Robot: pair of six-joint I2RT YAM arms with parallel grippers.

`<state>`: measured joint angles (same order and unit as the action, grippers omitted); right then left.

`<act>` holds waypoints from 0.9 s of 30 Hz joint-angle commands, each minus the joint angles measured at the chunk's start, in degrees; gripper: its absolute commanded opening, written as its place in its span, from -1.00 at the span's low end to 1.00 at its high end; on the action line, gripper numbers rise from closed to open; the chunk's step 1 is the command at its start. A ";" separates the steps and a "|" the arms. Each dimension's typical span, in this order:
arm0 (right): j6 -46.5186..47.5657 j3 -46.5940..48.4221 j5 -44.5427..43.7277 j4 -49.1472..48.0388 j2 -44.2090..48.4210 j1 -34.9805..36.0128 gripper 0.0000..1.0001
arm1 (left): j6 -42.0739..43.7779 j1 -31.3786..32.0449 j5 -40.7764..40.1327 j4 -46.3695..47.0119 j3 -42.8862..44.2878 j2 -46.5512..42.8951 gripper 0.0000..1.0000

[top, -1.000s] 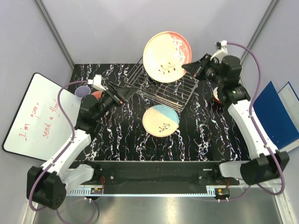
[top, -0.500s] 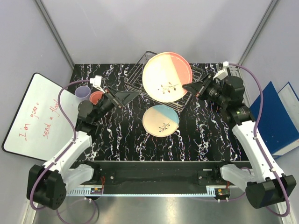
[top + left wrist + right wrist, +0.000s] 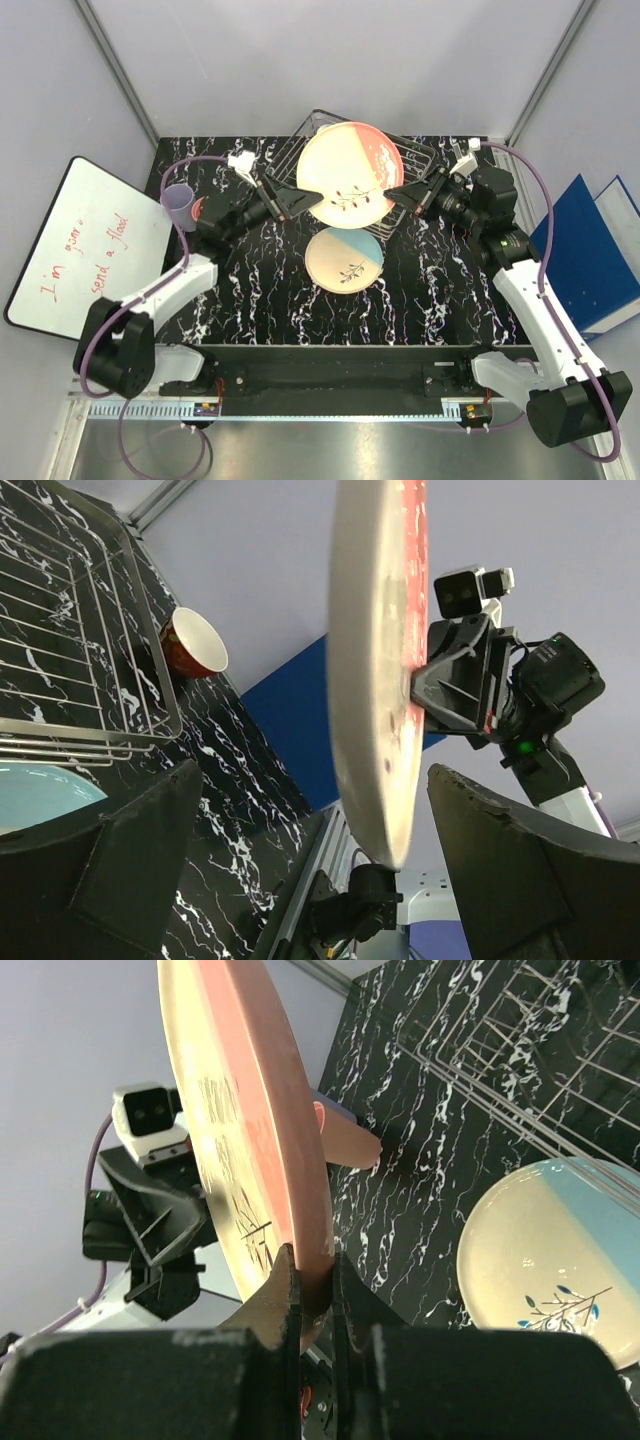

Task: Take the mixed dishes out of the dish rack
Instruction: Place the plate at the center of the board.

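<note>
My right gripper (image 3: 397, 192) is shut on the right rim of the cream and pink plate (image 3: 350, 175) and holds it in the air over the dish rack (image 3: 422, 160). In the right wrist view both fingers pinch the pink rim (image 3: 315, 1270). My left gripper (image 3: 298, 203) is open, its fingers straddling the plate's left rim without touching it (image 3: 312, 775). The cream and blue plate (image 3: 344, 257) lies flat on the table in front of the rack. A small red bowl (image 3: 195, 642) stands beyond the rack's corner.
A lavender cup (image 3: 178, 205) and a pink cup (image 3: 200, 208) stand at the table's left edge behind my left arm. A whiteboard (image 3: 85, 245) lies off the table to the left. Blue binders (image 3: 585, 245) stand to the right.
The left arm has swung right until its open fingers straddle the plate's left rim. The right gripper has tilted the pink plate and brought it slightly left and lower.
</note>
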<state>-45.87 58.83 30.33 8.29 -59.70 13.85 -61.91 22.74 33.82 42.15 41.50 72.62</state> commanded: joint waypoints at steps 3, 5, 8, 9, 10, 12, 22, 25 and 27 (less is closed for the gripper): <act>-1.86 1.38 5.62 -9.79 2.05 0.83 -1.00 | -0.75 0.90 2.03 8.82 6.84 4.19 0.92; -1.51 0.85 5.88 -9.18 2.48 0.92 -1.00 | -1.28 1.16 2.91 9.87 7.54 4.72 0.83; -0.89 -0.03 6.06 -8.73 2.92 1.01 -1.00 | -1.37 1.43 4.14 10.14 8.51 4.99 0.57; -0.80 -0.29 6.23 -8.73 3.01 0.92 -1.00 | -1.37 1.51 4.41 10.14 8.69 4.90 0.36; -0.80 -0.47 6.32 -8.73 3.10 1.01 -1.00 | -1.37 1.52 5.02 10.14 8.69 4.90 0.24; -0.63 -1.26 6.32 -8.65 3.63 0.92 -1.00 | -1.55 1.60 5.72 9.97 8.69 4.99 -0.03; -0.10 -3.37 7.12 -9.00 3.98 1.01 -1.00 | -2.60 2.22 8.54 8.65 7.28 4.37 -1.00; 0.16 -3.46 7.38 -8.82 3.98 0.92 -0.90 | -2.87 2.39 7.67 8.48 5.88 2.97 -1.00; 0.43 -3.37 7.38 -8.74 3.89 1.01 -0.23 | -3.13 2.39 6.87 8.91 4.39 1.48 -1.00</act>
<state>-44.91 54.35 35.57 6.66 -57.47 14.24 -67.51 23.75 38.22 47.27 47.53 77.76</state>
